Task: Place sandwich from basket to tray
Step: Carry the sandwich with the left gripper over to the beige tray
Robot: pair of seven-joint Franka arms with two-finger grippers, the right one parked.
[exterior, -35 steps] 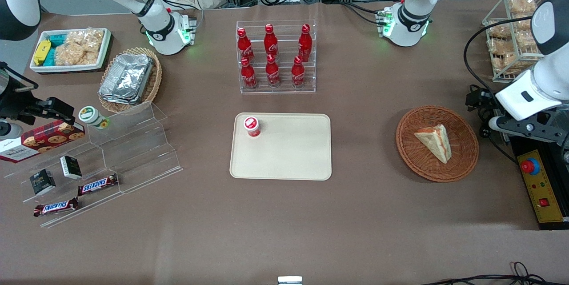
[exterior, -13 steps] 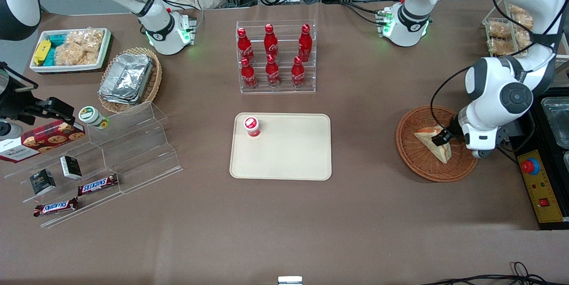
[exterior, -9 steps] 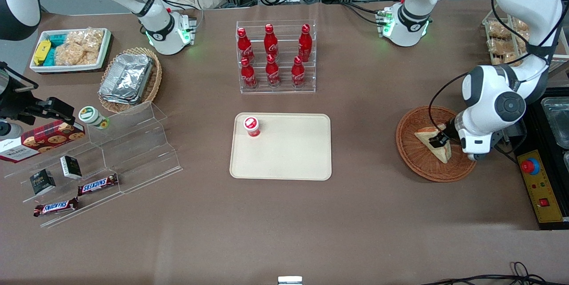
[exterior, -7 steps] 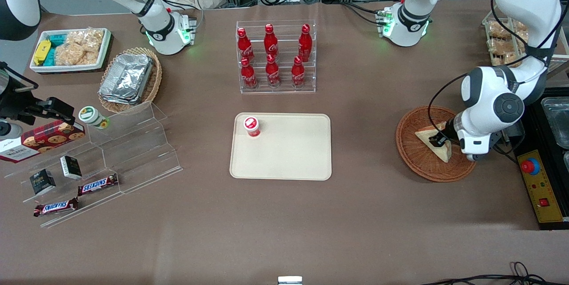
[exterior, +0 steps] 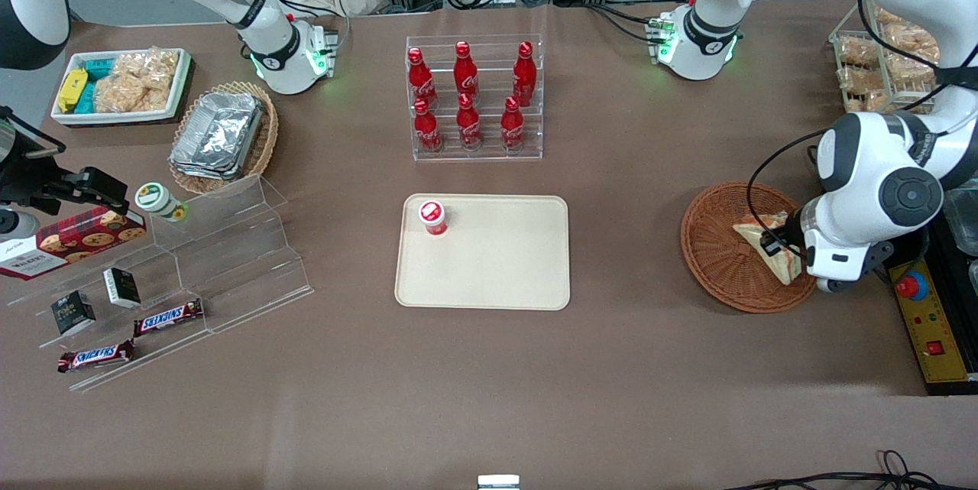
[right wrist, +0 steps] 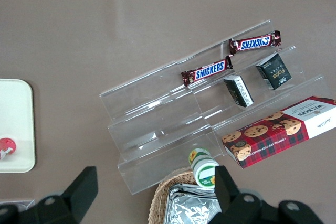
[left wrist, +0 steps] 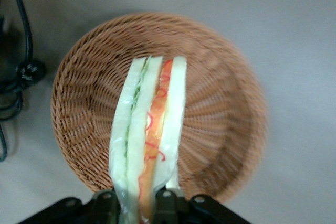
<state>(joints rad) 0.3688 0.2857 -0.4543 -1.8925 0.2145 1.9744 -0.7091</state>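
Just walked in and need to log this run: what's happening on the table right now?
The working arm's gripper is shut on the sandwich, holding it above the round wicker basket at that arm's end of the table. In the wrist view the wedge hangs clear of the basket floor. The beige tray at mid-table, where the sandwich should go, holds only a small red-capped bottle near one corner.

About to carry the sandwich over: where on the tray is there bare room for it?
The gripper holds the sandwich above the basket. The tray is bare except for its corner nearest the bottle rack, where a red-capped bottle stands.
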